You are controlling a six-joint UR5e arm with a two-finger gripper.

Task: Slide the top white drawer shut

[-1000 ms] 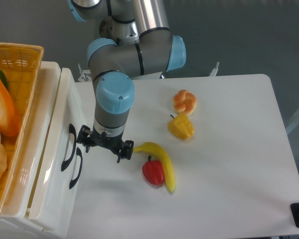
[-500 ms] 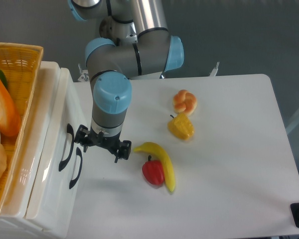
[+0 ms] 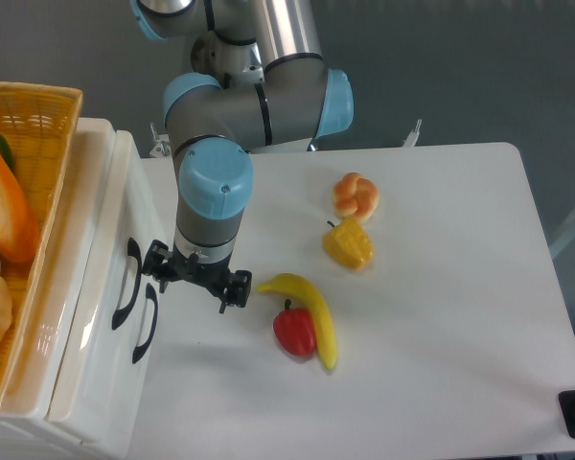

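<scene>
I am looking at my white table (image 3: 441, 316). A banana (image 3: 307, 305) is lying on it, touching a red pepper (image 3: 294, 332); a yellow pepper (image 3: 349, 244) and a pastry (image 3: 356, 195) are sitting beyond the banana.

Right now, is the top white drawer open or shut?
Shut: the top white drawer is flush with the cabinet, gripper beside its handle.

banana (image 3: 307, 311) right of end effector (image 3: 195, 278)
</scene>
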